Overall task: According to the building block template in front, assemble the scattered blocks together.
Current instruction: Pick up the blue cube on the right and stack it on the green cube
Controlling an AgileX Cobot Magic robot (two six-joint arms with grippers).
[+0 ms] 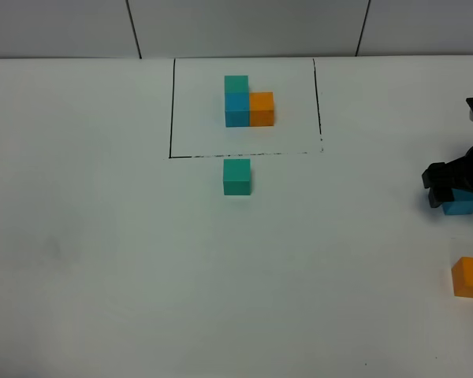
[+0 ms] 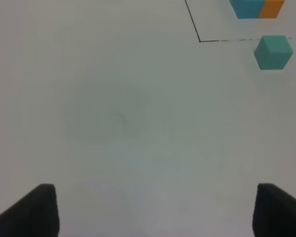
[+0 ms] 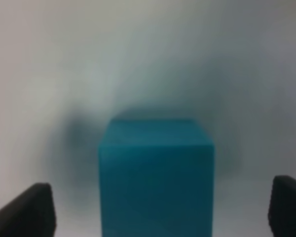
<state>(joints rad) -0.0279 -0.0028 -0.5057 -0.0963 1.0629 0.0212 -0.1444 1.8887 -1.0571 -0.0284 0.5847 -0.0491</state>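
Nearest the camera in the high view, the loose orange cube point(image 1: 471, 277) sits on the white table point(image 1: 102, 260) at the right edge, partly cut off by it. Just beyond it, the loose sky-blue cube point(image 1: 463, 207) rests on the table with the right gripper point(image 3: 157, 211) low around it. The right wrist view shows its 2 jaws spread apart with the cube between them and a gap on either side, so nothing is clamped. The left gripper point(image 2: 153, 212) shows only in its own wrist view, jaws wide apart above bare table. Farther back, near the middle, the loose teal-green cube point(image 1: 236, 176) stands just outside the near line of the thin black-lined rectangle point(image 1: 172, 110). Inside that frame sits the building block template point(image 1: 247, 106). It is 3 joined cubes in an L, with blue at the corner, orange touching its right side and teal-green touching its far side.
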